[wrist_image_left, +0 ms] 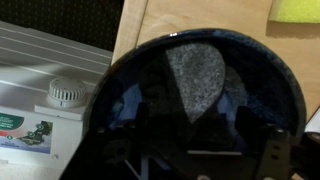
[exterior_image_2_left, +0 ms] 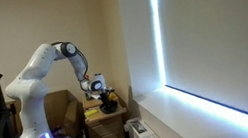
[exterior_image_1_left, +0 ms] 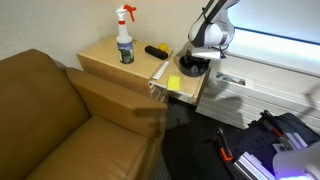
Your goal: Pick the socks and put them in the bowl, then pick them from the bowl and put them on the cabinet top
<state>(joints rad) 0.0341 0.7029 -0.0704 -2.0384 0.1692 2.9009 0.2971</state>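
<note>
A brown sofa [exterior_image_1_left: 60,110] fills the near side of an exterior view, cut off by the left and bottom borders and hiding the desk's [exterior_image_1_left: 105,62] front. A white radiator [wrist_image_left: 50,50] runs along one desk edge, only partly in the wrist view. By that edge stands the dark glossy bowl [wrist_image_left: 125,95], its lower rim cut off. A grey speckled sock [wrist_image_left: 195,80] lies inside it, its lower end lost in shadow. The end effector [exterior_image_1_left: 201,58] hovers over the bowl; its fingers merge with the dark, but they are spread wide. A spray bottle [exterior_image_1_left: 125,40] stands near the back edge. A yellow sponge [exterior_image_1_left: 174,83] lies just beside the bowl, toward the near corner. A dark object [exterior_image_1_left: 157,50] between bottle and bowl is too small to identify.
</note>
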